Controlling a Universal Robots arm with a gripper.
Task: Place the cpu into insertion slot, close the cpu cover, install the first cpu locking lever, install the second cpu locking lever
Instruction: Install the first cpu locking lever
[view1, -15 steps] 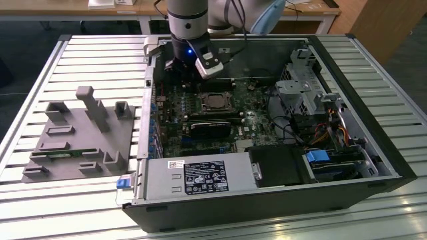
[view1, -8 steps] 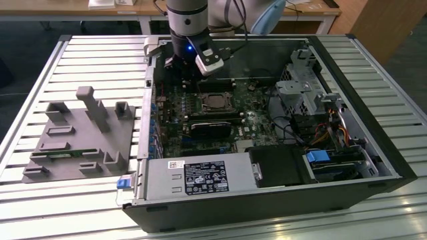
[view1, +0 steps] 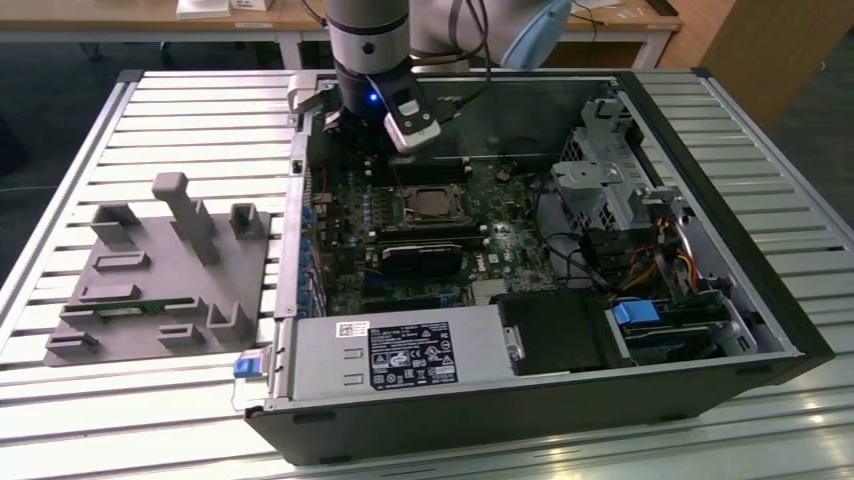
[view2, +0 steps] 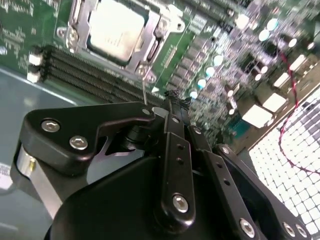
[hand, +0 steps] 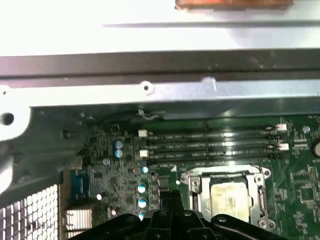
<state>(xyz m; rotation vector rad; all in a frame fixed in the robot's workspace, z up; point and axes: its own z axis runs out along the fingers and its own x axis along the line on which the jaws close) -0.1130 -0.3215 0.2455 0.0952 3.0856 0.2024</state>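
I have the arm (view1: 367, 40) hanging over the far edge of the open computer case (view1: 754, 250), which lies on a slatted table (view1: 200, 110). In both wrist views the claw (view2: 172, 97) (hand: 172, 196) has its fingers drawn narrow, tips together, with nothing between them.

The chip (view1: 431, 205) (view2: 117, 27) (hand: 230, 200) sits in the socket (view1: 404, 205) near the middle of the green board (view1: 514, 250). The silvery cover (view2: 146, 50) (hand: 200, 186) lies flat around the chip, whose dull top shows through the window.

In the second wrist view a thin metal lever (view2: 144, 90) stands up from a corner of the cover, just beside the claw. I cannot tell whether they touch.

Room is tight on one side. Four bare memory slots (hand: 215, 142) (view2: 90, 75) run along one edge of the socket, between it and the grey far wall of the case (hand: 175, 90). On the socket's near side a black block (view1: 420, 262) stands close. Above the socket itself I see open air.

Toward the case's near edge, the power supply (view1: 400, 355) spans the corner on the exterior view's left. Drive cages and cables (view1: 641, 260) crowd the edge on the exterior view's right. A grey parts tray (view1: 147, 290) rests on the table close beside the case, on the exterior view's left.
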